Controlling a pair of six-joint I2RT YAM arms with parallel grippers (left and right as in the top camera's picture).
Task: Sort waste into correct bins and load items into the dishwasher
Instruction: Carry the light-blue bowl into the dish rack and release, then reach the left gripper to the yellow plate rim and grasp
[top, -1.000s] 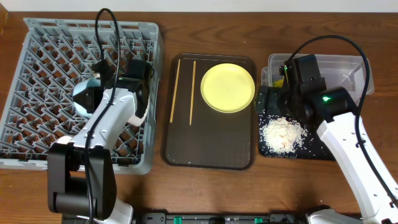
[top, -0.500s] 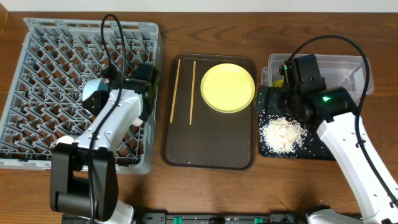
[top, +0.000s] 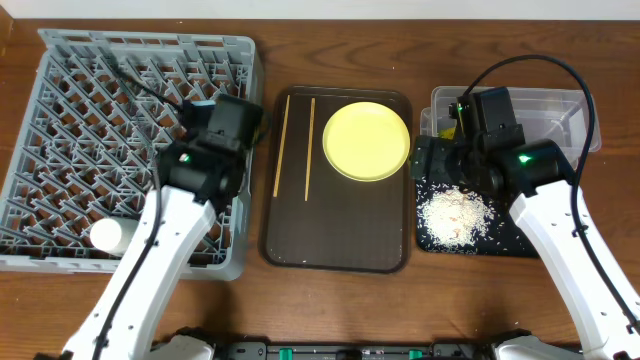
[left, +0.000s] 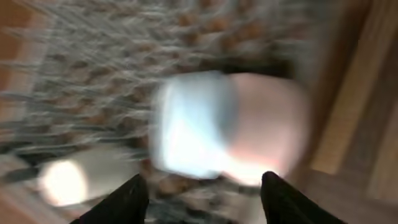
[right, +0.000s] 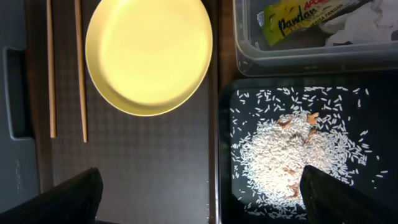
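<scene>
Chopsticks (top: 281, 145) lie side by side on the serving tray's (top: 335, 235) left part, long axes along its left edge, pointing at its far edge. Our left tool (left: 205, 202), blurred but seemingly spread and empty, hovers just off that edge over the dish rack (top: 60, 120), nearer than our right tool (right: 199, 199), spread empty at the tray's right edge.

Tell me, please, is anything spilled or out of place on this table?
Nothing stands out. The rice is scattered but stays inside the black tray; the wrapper and tissue lie in the clear tub. The left wrist view is too blurred to judge the rack.
</scene>
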